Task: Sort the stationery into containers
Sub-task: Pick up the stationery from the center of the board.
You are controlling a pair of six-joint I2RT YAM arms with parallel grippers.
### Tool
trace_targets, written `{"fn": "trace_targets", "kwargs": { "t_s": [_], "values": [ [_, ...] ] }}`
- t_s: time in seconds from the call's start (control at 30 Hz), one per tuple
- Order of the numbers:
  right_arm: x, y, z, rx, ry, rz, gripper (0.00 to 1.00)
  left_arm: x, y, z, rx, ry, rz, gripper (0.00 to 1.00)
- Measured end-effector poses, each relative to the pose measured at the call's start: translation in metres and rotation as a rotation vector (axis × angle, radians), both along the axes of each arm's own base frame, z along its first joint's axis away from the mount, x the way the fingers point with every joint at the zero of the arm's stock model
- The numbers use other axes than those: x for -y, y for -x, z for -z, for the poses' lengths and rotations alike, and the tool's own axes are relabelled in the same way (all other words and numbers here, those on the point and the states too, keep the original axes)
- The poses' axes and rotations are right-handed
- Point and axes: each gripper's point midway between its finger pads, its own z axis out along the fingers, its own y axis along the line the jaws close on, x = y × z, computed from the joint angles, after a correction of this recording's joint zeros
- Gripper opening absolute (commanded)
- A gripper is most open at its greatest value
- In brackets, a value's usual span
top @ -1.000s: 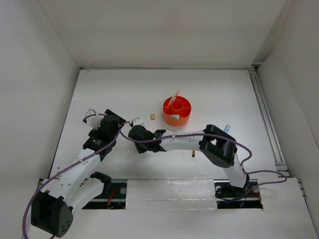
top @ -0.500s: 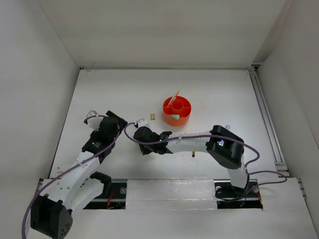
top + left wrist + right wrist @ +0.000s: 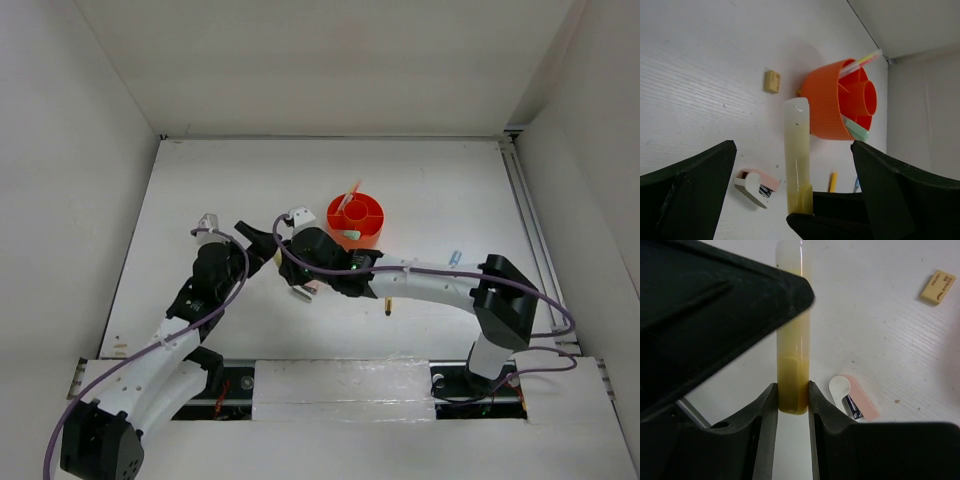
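My right gripper [image 3: 790, 407] is shut on a pale yellow marker [image 3: 794, 340] and holds it off the table, left of the round orange organiser [image 3: 357, 222]. My left gripper [image 3: 793, 150] is open, its jaws wide apart on either side of the marker [image 3: 797, 150] without touching it. In the top view the left gripper [image 3: 256, 241] and the right gripper [image 3: 297, 238] meet. A pink-white stapler [image 3: 303, 292] lies below them. A tan block [image 3: 772, 81] lies left of the organiser [image 3: 827, 102], which holds a green marker [image 3: 856, 131] and a thin pen [image 3: 351, 192].
A yellow pencil [image 3: 387, 305] and a blue pen [image 3: 454, 258] lie right of the grippers beside the right arm. White walls close the table on the left, back and right. A metal rail [image 3: 530, 230] runs along the right edge.
My right gripper has lifted the marker. My left gripper has swung right to meet it. The stapler has come into view on the table.
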Motion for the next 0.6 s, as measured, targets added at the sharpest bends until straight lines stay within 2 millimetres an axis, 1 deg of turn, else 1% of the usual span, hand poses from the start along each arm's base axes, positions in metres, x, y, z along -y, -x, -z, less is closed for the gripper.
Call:
{"fn": "trace_targets", "kwargs": {
  "t_s": [0.03,0.13,0.17,0.23,0.3,0.33,0.43,0.47,0.57,0.6],
  "values": [
    [0.000,0.001,-0.004,0.003,-0.013,-0.008,0.00,0.005,0.000,-0.001,0.012,0.010,0.027,0.95],
    [0.001,0.002,-0.014,0.010,-0.043,-0.024,0.00,0.020,0.000,-0.005,0.046,0.041,0.109,0.91],
    [0.002,0.003,-0.016,0.010,-0.050,-0.029,0.00,0.024,0.001,-0.007,0.058,0.051,0.128,0.87],
    [0.003,0.006,-0.018,0.010,-0.061,-0.040,0.00,0.029,0.002,-0.010,0.086,0.063,0.157,0.82],
    [0.004,0.008,-0.018,0.007,-0.065,-0.048,0.00,0.032,0.003,-0.012,0.105,0.073,0.176,0.73],
    [0.004,0.009,-0.018,0.007,-0.067,-0.053,0.00,0.033,0.003,-0.013,0.114,0.076,0.182,0.63],
    [0.004,0.011,-0.018,0.004,-0.069,-0.061,0.00,0.034,0.003,-0.016,0.134,0.081,0.193,0.43],
    [0.004,0.010,-0.018,0.005,-0.071,-0.062,0.00,0.034,0.003,-0.017,0.139,0.081,0.194,0.32],
    [0.003,0.010,-0.017,0.010,-0.079,-0.065,0.00,0.033,0.003,-0.018,0.150,0.075,0.193,0.11],
    [0.003,0.011,-0.018,0.012,-0.081,-0.066,0.00,0.032,0.003,-0.016,0.153,0.062,0.191,0.00]
  ]
}}
